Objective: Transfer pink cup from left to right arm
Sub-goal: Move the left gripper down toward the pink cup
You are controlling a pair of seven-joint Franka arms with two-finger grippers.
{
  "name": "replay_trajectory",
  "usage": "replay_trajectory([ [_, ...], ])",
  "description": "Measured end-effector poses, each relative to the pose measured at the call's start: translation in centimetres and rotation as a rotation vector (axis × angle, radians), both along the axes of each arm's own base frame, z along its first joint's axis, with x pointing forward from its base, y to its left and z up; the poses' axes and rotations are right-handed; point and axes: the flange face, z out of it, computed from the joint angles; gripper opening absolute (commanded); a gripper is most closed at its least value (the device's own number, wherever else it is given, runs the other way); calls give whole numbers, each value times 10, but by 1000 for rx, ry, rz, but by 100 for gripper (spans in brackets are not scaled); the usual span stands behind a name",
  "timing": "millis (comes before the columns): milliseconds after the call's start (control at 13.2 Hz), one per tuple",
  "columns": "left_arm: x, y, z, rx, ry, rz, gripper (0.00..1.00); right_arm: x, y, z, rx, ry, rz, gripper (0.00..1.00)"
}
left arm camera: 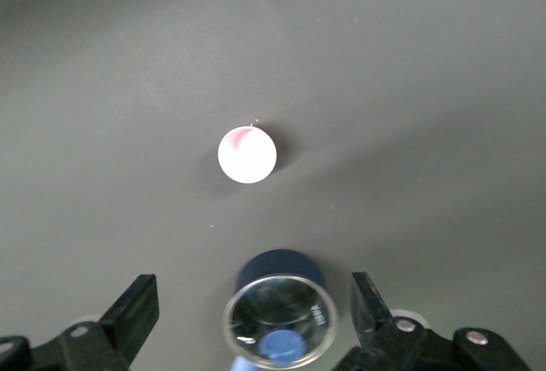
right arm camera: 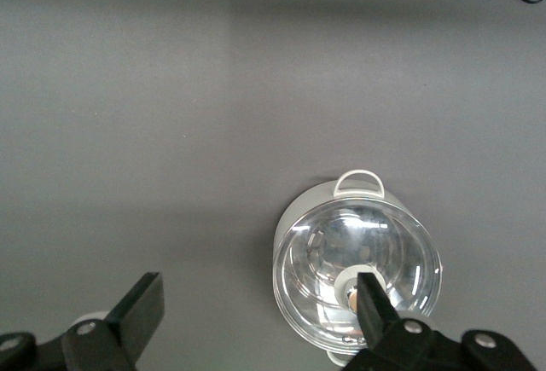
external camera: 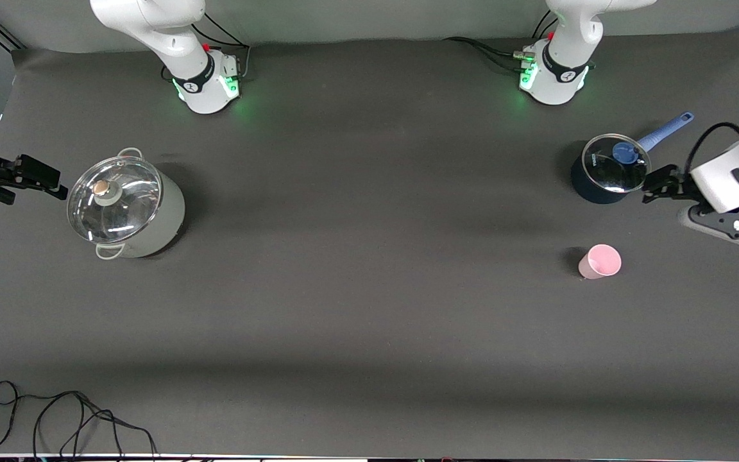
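The pink cup (external camera: 600, 261) stands upright on the dark table near the left arm's end, nearer to the front camera than the dark-blue saucepan (external camera: 607, 170). It also shows in the left wrist view (left arm camera: 247, 155), well clear of the fingers. My left gripper (external camera: 658, 183) is open and empty, up in the air beside the saucepan, whose glass lid (left arm camera: 280, 321) shows between its fingers. My right gripper (external camera: 36, 179) is open and empty at the right arm's end, beside the big white pot (external camera: 127, 206).
The white pot with its glass lid (right arm camera: 357, 273) stands near the right arm's end. The saucepan's blue handle (external camera: 664, 130) points toward the table's end. A loose black cable (external camera: 55, 417) lies at the front corner. The two arm bases stand along the back.
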Motion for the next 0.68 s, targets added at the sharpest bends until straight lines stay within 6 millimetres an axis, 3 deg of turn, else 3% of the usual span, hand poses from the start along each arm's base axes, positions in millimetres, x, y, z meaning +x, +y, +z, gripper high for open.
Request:
replay_trajectory([
  [683, 15, 58, -7, -130, -73, -741, 100, 2, 0, 3, -1, -13, -1, 100],
])
